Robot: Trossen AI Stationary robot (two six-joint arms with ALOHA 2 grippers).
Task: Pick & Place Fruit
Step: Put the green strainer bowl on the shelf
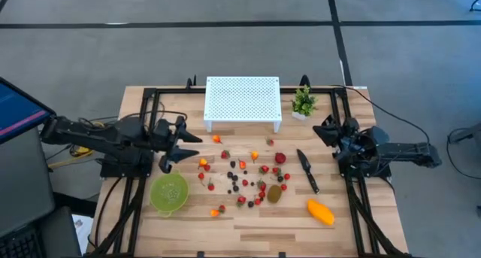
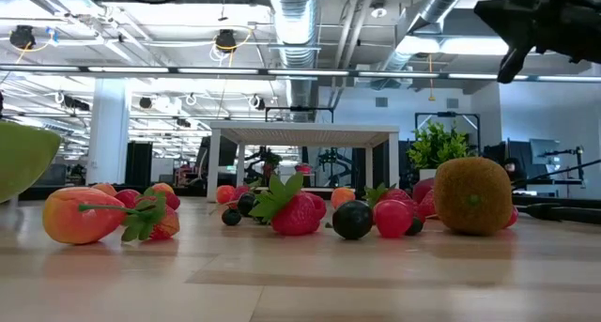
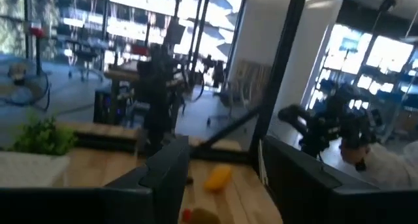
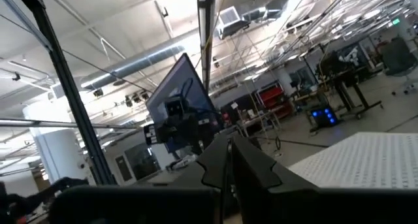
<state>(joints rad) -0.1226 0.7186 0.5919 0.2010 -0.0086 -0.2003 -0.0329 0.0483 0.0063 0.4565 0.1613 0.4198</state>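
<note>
Many small red, orange and dark berries [image 1: 242, 175] lie scattered on the wooden table's middle; the low view shows them as a row [image 2: 299, 212]. The brown kiwi [image 1: 274, 192] lies at their near right, large in the low view [image 2: 472, 195]. The orange-yellow mango [image 1: 321, 211] lies nearer the front right and also shows in the left wrist view [image 3: 218, 176]. My left gripper [image 1: 180, 151] hangs open and level above the table's left side, left of the berries, with nothing between its fingers [image 3: 166, 178]. My right gripper [image 1: 325, 129] is shut and empty at the right side, tipped upward [image 4: 228, 160].
A green colander bowl [image 1: 169, 192] stands at the front left, below my left gripper. A white perforated stand [image 1: 243, 100] is at the far middle, with a small potted plant [image 1: 303, 102] to its right. A black knife [image 1: 307, 170] lies right of the berries.
</note>
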